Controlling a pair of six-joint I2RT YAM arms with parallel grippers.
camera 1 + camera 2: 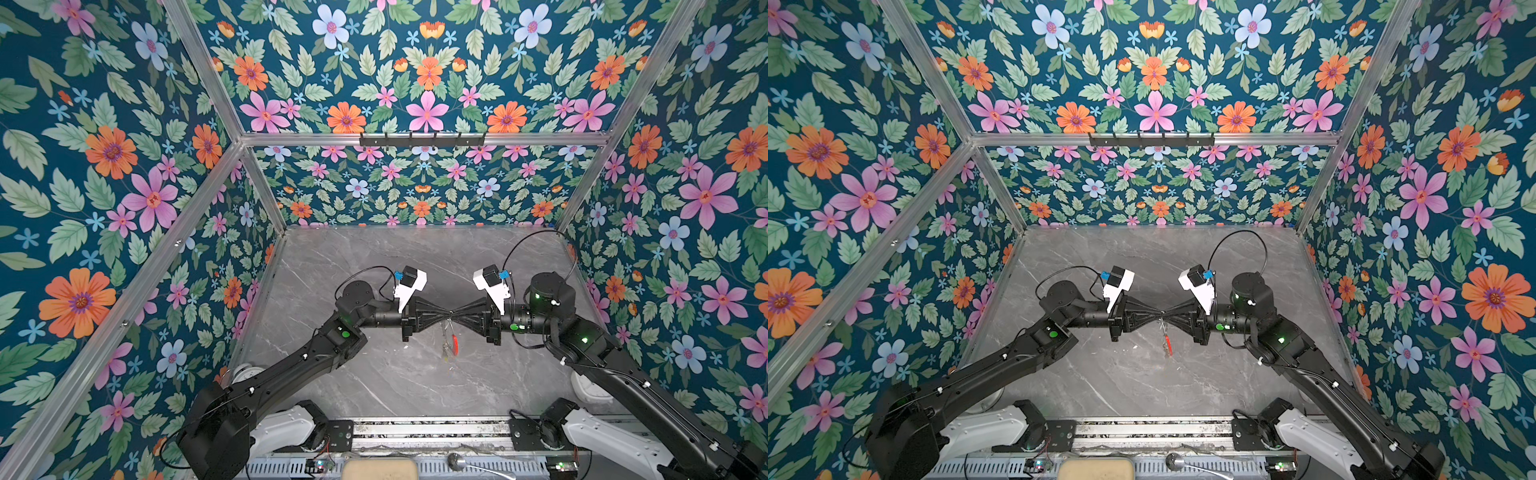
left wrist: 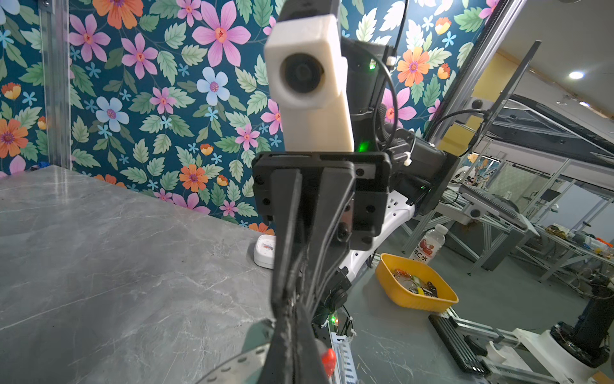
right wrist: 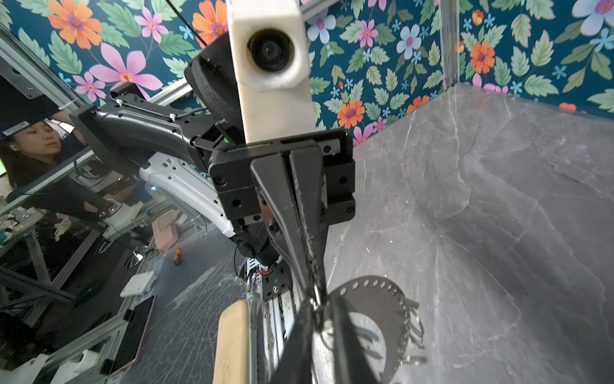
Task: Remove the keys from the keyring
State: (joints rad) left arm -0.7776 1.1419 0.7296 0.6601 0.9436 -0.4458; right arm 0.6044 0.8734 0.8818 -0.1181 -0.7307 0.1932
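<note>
— Where's the keyring (image 1: 451,341)?
— Hanging edge-on in the air, with the tabletop (image 1: 374,374) well below it. My left end effector (image 1: 446,313) is clamped shut at its top edge. I judge that's so the keys can dangle free.
— And the right?
— My right end effector (image 1: 454,312) meets the keyring's top too, tip to tip. I cannot tell whether it's gripping or parted.

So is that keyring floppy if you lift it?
Probably stiff: hanging up, the keyring holds its curve without drooping. Its small rings would likely swing and jingle. It looks thin, so probably light.
</note>
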